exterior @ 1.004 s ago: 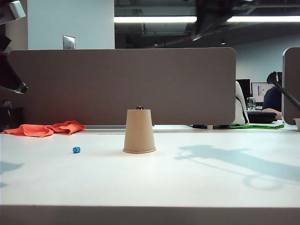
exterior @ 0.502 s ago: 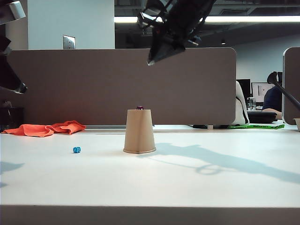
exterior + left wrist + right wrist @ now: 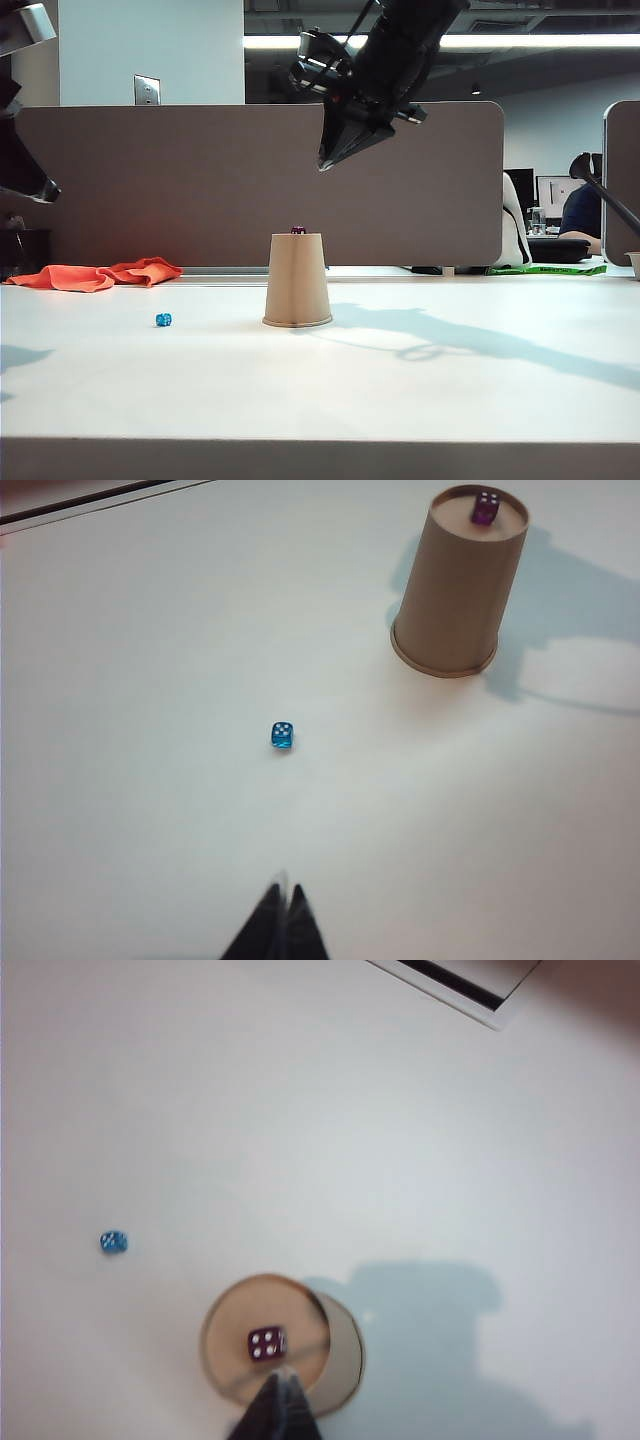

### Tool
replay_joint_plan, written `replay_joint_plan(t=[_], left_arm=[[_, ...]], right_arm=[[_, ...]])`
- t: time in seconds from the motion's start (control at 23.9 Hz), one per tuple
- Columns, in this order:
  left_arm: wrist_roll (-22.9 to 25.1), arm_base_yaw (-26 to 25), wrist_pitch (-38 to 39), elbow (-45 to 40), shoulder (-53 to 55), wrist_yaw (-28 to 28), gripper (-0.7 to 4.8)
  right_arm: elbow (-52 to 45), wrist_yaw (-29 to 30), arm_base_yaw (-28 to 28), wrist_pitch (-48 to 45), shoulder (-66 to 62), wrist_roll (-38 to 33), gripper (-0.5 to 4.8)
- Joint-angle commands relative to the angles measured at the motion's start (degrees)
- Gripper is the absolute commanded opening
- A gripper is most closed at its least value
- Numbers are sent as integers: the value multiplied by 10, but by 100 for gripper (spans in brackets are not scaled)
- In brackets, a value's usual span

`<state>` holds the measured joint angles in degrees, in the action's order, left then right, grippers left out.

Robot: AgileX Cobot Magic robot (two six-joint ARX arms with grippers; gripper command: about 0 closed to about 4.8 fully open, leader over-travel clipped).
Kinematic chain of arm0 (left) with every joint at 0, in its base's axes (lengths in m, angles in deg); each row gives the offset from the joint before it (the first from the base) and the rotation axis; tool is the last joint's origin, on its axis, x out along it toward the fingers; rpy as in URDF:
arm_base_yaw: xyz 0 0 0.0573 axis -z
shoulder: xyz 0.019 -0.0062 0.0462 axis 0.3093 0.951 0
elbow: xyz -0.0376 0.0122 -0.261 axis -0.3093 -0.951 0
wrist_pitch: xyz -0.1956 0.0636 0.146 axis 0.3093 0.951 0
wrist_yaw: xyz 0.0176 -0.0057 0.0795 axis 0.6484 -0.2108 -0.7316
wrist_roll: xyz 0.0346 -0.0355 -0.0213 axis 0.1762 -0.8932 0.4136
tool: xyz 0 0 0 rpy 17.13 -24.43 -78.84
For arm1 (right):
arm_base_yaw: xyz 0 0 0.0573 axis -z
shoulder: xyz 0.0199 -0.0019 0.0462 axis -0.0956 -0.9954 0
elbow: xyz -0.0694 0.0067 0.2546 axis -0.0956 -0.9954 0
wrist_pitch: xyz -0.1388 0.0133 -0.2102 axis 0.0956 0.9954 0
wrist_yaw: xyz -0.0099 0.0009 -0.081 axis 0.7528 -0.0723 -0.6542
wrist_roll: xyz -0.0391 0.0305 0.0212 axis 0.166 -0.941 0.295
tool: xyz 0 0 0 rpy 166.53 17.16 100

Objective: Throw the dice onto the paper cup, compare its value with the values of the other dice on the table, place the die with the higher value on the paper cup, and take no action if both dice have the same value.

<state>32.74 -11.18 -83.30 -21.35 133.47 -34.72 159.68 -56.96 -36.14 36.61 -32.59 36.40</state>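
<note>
The tan paper cup stands upside down mid-table, and the dark purple dice rests on its flat top, seen from above showing four pips. The blue other dice lies on the table left of the cup, apart from it. My right gripper hangs shut and empty well above the cup, its tips pointing down over the cup's top. My left gripper is shut and empty, held above the table short of the blue dice; in the exterior view only a dark part of that arm shows at the left edge.
An orange cloth lies at the back left of the white table. A grey partition runs behind the table. The right arm's shadow falls on the table right of the cup.
The right arm has swung in from the top right edge and come down toward the cup, gripper shut throughout. Cup, both dice and the left arm have not moved.
</note>
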Motion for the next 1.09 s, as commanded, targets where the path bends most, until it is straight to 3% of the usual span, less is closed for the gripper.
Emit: replay_joint_plan(t=[0.04, 0.59, 0.63, 0.71, 1.09], left_arm=[[2, 0, 7, 2, -1, 3, -6], [-2, 0, 10, 2, -1, 3, -6], [-2, 0, 10, 2, -1, 3, -6], [-2, 0, 11, 2, -1, 3, -6], [-2, 0, 12, 2, -1, 3, -6]], right_arm=[[31, -1, -2, 40, -2, -1, -1], [37, -17, -38, 47, -15, 0, 0], [37, -37, -47, 47, -22, 0, 6], [37, -75, -54, 47, -33, 0, 91], [37, -87, -58, 28, -57, 0, 122]])
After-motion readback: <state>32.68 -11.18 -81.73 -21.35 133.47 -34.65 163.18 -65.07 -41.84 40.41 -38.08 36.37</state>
